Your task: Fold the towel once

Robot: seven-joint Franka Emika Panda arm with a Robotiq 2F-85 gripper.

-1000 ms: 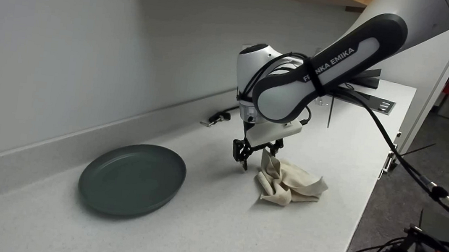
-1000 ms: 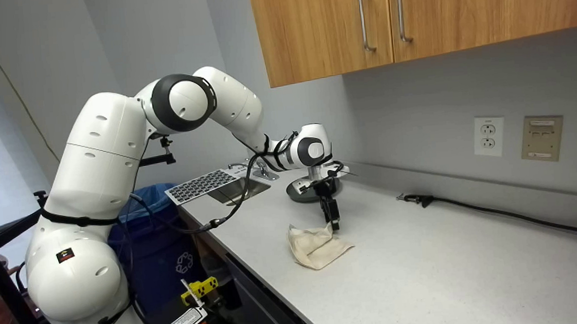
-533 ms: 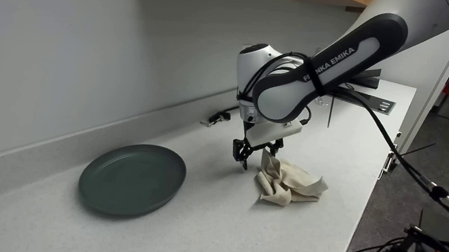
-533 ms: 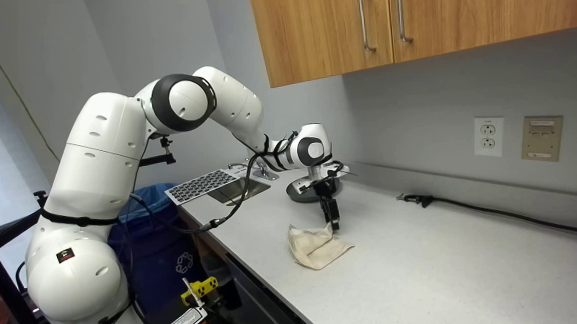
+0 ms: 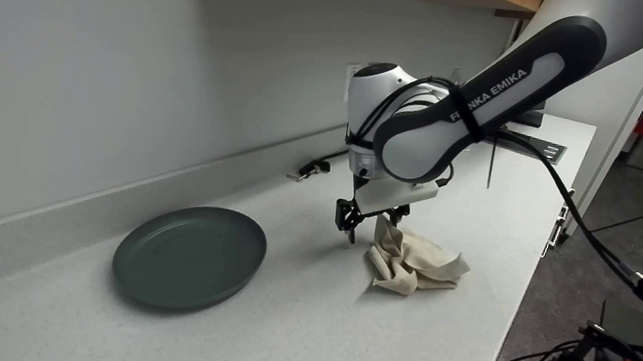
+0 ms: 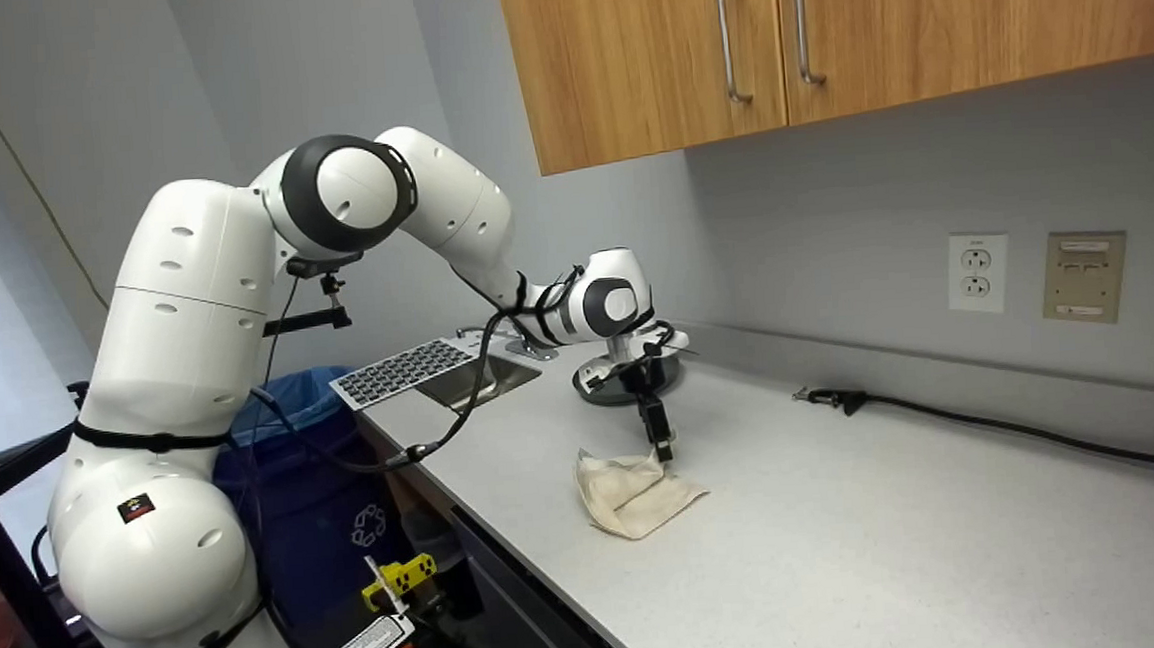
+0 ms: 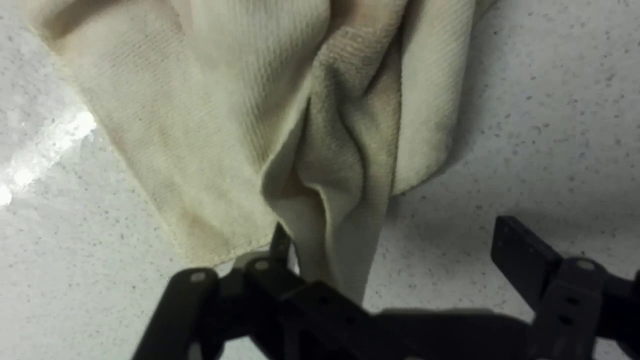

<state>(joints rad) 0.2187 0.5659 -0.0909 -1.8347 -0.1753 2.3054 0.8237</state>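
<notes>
Fingers wide apart, nothing gripped, raised fold between them, and the towel bulks toward the countertop's front edge!

In the wrist view, bright glare streaks the counter.

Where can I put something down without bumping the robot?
Try the speckled white counter: between the round grey-green plate and the front edge, or between the crumpled beige cloth towel and long black cord. Crowded: by the towel, where the open black gripper hangs.
</notes>
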